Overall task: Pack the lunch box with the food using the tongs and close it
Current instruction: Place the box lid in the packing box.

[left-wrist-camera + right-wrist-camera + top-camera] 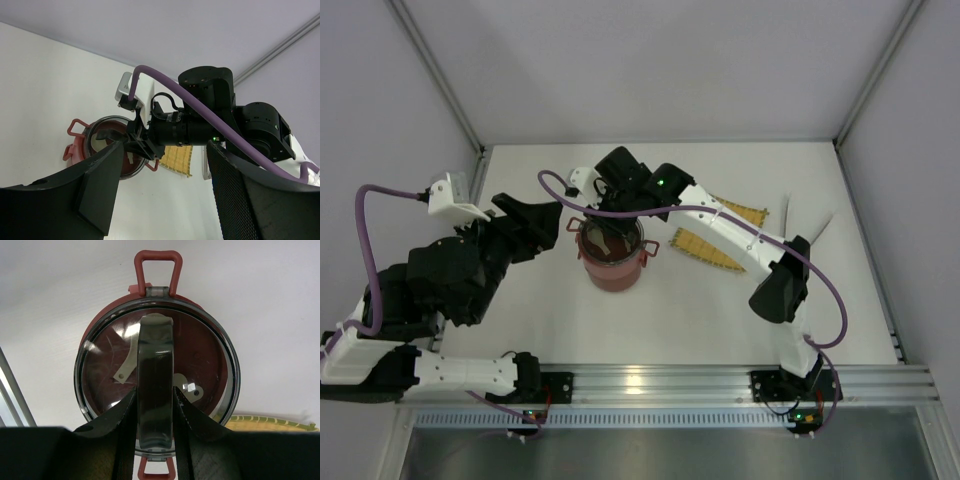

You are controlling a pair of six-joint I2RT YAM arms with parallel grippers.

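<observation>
The dark-red lunch box [612, 268] stands mid-table, its red side handle [157, 265] showing in the right wrist view. The grey domed lid [200, 355] lies over its top; I cannot tell whether it is fully seated. My right gripper [155, 390] is shut on the lid's dark arched handle, reaching down from above [616, 205]. My left gripper [165, 195] is open and holds nothing, just left of the box [548, 225]. The tongs [787, 215] lie at the far right on the table. The food shows inside the box, through the lid.
A yellow woven mat [715, 240] lies right of the box, also seen in the left wrist view [177, 157]. Two cream spoon-shaped pieces [125, 367] show through the lid. The right arm [760, 260] stretches diagonally across the table's right half.
</observation>
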